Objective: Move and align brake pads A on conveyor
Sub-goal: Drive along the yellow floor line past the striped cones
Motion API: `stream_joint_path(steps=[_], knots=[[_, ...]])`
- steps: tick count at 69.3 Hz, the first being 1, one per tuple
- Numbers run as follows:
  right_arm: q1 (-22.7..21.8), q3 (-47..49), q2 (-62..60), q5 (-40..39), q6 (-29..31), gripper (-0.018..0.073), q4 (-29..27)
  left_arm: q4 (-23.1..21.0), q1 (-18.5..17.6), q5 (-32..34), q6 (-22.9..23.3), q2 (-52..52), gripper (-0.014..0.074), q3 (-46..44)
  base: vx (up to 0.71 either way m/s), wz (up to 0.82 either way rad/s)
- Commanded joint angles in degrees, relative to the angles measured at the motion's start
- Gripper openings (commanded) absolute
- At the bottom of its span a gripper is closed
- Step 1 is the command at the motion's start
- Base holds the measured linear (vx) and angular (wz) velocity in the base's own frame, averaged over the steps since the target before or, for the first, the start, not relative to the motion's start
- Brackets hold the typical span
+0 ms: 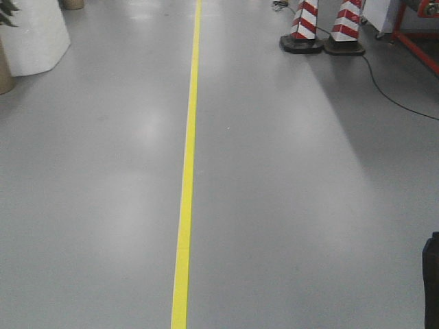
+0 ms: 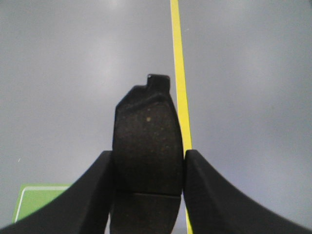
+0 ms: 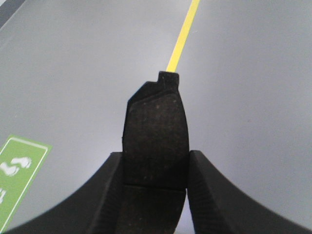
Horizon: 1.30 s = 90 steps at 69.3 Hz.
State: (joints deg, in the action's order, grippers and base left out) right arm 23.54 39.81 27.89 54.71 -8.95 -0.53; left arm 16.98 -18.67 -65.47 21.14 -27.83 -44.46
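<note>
We cannot see the conveyor in any view, and only two of the brake pads show, each cut off at the bottom frame edge where it sinks between black fingers. In our left wrist view the left gripper (image 2: 148,168) is closed tight on a brake pad (image 2: 147,146), its end tab pointing up and a cross groove just visible low between the fingers (image 2: 87,200). Our right gripper (image 3: 155,168) clamps a second pad (image 3: 156,139) the same way, tab uppermost. Both pads hang over bare grey floor (image 1: 288,205), with a yellow floor line (image 1: 186,178) running straight ahead. Green floor markings (image 3: 17,170) are clipped at the lower left corners. Ahead, two red-and-white striped cones (image 1: 322,27) and a black cable (image 1: 391,89) sit far right, a white planter (image 1: 34,34) far left.
</note>
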Motion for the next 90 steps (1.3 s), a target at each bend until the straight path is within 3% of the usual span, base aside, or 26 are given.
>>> stream_joint_path(steps=[1,90], knots=[[-0.11,1.61,0.32,-4.64,-0.07,-0.0012,0.53,1.35,-0.06,4.26,0.25,-0.32,-0.0006,-1.46,0.55,-0.23],[-0.11,1.61,0.32,-4.64,-0.07,-0.0012,0.53,1.35,-0.06,4.26,0.25,-0.32,-0.0006,-1.46,0.65,-0.01]])
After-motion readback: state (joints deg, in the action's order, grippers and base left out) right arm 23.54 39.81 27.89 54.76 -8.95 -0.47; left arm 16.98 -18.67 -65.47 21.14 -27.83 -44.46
